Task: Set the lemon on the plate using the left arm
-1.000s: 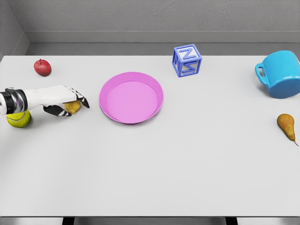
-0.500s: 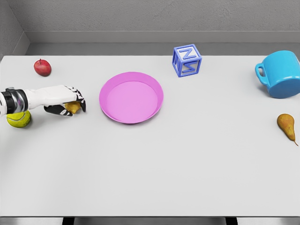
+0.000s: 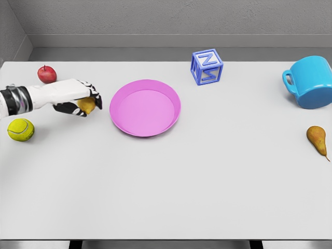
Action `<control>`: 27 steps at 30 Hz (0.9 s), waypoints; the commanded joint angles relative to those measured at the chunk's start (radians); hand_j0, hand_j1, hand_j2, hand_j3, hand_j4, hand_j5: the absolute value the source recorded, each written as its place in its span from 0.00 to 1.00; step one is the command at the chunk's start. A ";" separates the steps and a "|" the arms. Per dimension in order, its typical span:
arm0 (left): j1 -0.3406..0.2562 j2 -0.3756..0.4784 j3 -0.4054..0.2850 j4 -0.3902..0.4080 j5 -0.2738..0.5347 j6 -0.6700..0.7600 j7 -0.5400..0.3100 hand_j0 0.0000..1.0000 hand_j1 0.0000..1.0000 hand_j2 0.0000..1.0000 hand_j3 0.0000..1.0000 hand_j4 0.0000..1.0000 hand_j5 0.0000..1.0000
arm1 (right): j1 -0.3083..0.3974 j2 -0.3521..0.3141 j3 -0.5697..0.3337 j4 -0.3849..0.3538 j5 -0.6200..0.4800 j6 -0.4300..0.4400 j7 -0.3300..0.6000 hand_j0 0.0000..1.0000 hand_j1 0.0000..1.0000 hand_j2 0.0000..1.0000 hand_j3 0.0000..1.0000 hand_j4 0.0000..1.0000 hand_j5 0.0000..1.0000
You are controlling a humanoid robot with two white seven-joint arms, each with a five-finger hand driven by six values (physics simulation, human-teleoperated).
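Observation:
My left hand (image 3: 83,101) reaches in from the left edge, its fingers curled around a small yellow lemon (image 3: 86,106). The lemon shows below the white knuckles, held a little above the table. The pink plate (image 3: 145,107) lies just to the right of the hand, a short gap away. Nothing lies in the plate. My right arm is out of view.
A red apple (image 3: 46,74) sits at the far left behind the arm. A yellow-green tennis ball (image 3: 21,129) lies in front of the forearm. Farther off stand a blue letter block (image 3: 207,66), a blue mug (image 3: 309,82) and a brown pear (image 3: 317,139).
The left hand closed on the lemon and has risen with it, shifting up and slightly right toward the plate. The tennis ball is now fully uncovered.

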State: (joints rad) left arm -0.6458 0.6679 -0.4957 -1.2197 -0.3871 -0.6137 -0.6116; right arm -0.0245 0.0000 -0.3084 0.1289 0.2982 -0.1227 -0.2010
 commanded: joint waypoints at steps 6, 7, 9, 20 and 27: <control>-0.014 -0.047 -0.010 -0.034 0.007 0.003 0.001 0.51 0.51 0.51 0.51 0.51 0.51 | 0.000 0.000 0.000 0.000 -0.001 0.000 0.000 1.00 1.00 1.00 1.00 1.00 1.00; -0.018 -0.063 -0.012 -0.035 0.008 0.003 0.001 0.51 0.51 0.51 0.51 0.51 0.51 | 0.000 0.000 0.000 0.000 -0.001 0.000 0.000 1.00 1.00 1.00 1.00 1.00 1.00; -0.018 -0.085 -0.014 -0.035 0.001 0.003 0.001 0.51 0.51 0.51 0.51 0.51 0.51 | 0.000 0.000 0.000 0.000 -0.001 0.000 0.000 1.00 1.00 1.00 1.00 1.00 1.00; -0.034 -0.191 -0.014 -0.035 0.005 0.003 0.001 1.00 1.00 1.00 1.00 1.00 1.00 | 0.000 0.000 0.000 0.000 -0.001 0.000 0.000 1.00 1.00 1.00 1.00 1.00 1.00; 0.023 0.007 0.177 -0.009 0.067 0.003 0.001 1.00 1.00 1.00 1.00 1.00 1.00 | 0.000 0.000 0.000 0.000 -0.001 0.000 0.000 1.00 1.00 1.00 1.00 1.00 1.00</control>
State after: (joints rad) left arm -0.6029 0.6163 -0.3888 -1.2387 -0.3561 -0.6149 -0.6116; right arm -0.0245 0.0000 -0.3084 0.1288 0.2982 -0.1227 -0.2009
